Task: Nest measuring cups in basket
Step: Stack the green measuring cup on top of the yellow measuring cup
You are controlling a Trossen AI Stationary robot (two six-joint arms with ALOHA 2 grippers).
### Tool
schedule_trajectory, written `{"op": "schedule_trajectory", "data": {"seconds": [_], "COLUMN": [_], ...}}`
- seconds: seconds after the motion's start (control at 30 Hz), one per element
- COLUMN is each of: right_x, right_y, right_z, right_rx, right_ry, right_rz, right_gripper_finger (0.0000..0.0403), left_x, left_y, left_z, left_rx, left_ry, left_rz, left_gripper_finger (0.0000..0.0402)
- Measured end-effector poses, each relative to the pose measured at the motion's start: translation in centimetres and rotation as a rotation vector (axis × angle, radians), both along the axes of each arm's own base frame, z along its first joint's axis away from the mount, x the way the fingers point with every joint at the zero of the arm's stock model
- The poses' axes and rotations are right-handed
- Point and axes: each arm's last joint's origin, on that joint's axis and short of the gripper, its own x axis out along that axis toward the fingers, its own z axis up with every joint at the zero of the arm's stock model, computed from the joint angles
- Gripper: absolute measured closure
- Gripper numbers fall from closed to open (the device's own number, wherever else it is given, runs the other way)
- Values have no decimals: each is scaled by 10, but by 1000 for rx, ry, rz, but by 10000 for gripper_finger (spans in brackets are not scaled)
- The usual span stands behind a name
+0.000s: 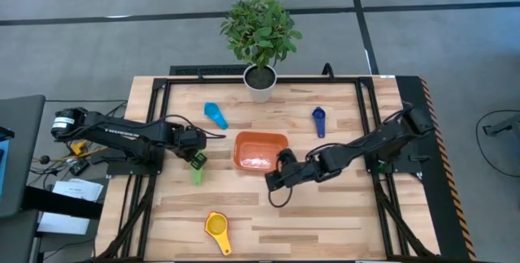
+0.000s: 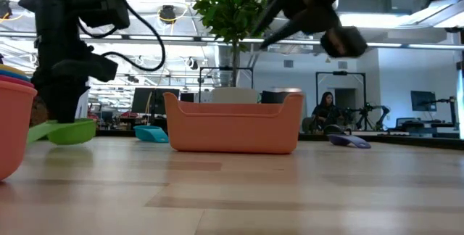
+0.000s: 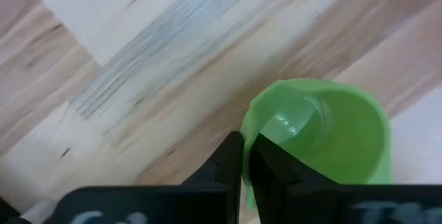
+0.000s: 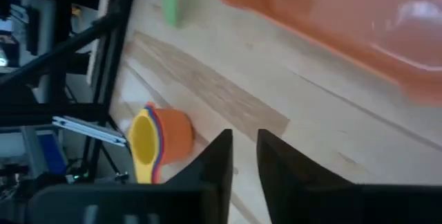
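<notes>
Nested orange and yellow cups [image 2: 13, 122] sit closest to the low camera, near the table's front edge [image 1: 325, 243]. Behind them, the left gripper [image 3: 246, 156] has its 2 fingers clamped together on the rim of the green cup [image 3: 324, 137], which rests on the wood left of the orange basket [image 1: 259, 151]. Just right of the basket's front corner, the right gripper [image 4: 243, 156] hovers with fingers slightly apart, holding nothing. 2 blue cups, one light [image 1: 215, 114] and one navy [image 1: 318, 120], lie farther back near the potted plant [image 1: 260, 40].
</notes>
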Motion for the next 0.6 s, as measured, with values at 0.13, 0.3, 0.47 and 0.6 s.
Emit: {"op": "schedule_trajectory", "data": {"seconds": [0.13, 0.3, 0.47, 0.6], "right_x": [21, 52, 72, 81], "right_y": [11, 25, 29, 27], "right_z": [-20, -34, -33, -24], "right_rx": [66, 141, 126, 87], "right_ry": [-86, -208, -219, -243], "right_rz": [-1, 58, 63, 39], "right_gripper_finger": [351, 380, 392, 383], "left_x": [6, 16, 14, 8], "left_y": [-1, -8, -24, -41], "left_z": [11, 41, 82, 108], "left_rx": [-38, -33, -13, -20], "left_ry": [-35, -125, -227, -333], "left_rz": [-23, -62, -87, -58], "left_gripper_finger": [398, 399, 399, 400]}}
